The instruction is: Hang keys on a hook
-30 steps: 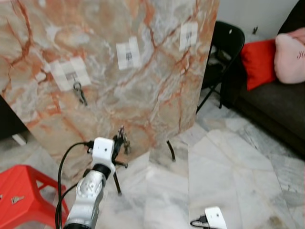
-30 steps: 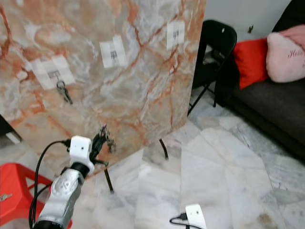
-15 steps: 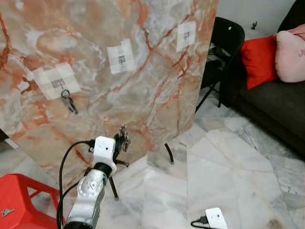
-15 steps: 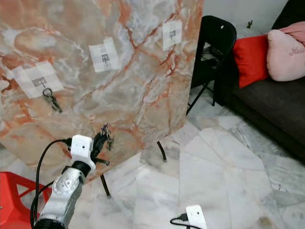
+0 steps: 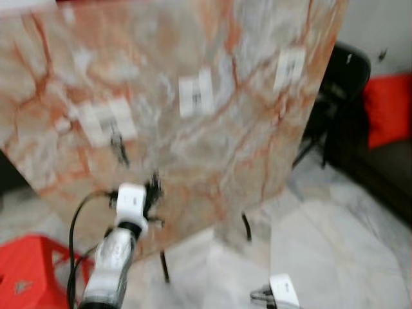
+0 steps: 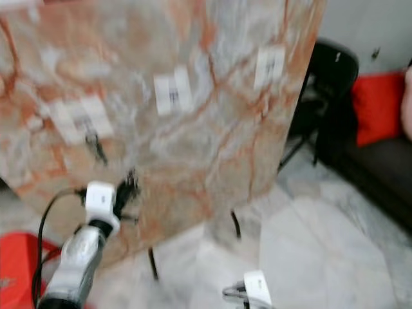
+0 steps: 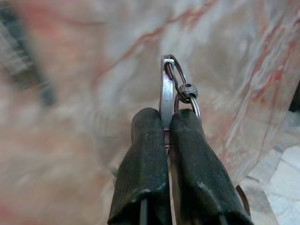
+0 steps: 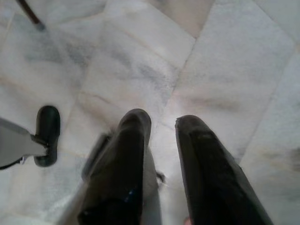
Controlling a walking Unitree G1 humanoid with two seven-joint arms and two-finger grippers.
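A tall marble-patterned board (image 5: 225,148) stands before me, and the eye views are blurred. It carries three white patches with hooks: left (image 5: 106,122), middle (image 5: 196,95) and right (image 5: 290,65). A dark set of keys (image 5: 119,149) hangs from the left hook. My left gripper (image 5: 153,190) is raised close to the board, below and right of that hook. In the left wrist view its fingers (image 7: 145,154) are shut on a metal key ring (image 7: 167,89) that sticks up between them. My right gripper (image 8: 161,126) hangs low over the floor, fingers apart and holding nothing.
A red stool (image 5: 26,273) stands at the lower left. A black folding chair (image 5: 344,84), a red cushion (image 5: 386,103) and a dark sofa are to the right. The board's black leg (image 5: 246,226) rests on the pale marble floor (image 5: 335,257).
The whole picture has shifted and blurred, so the camera moved. The left gripper keeps the key ring and now sits nearer beneath the left hook. The right arm still hangs.
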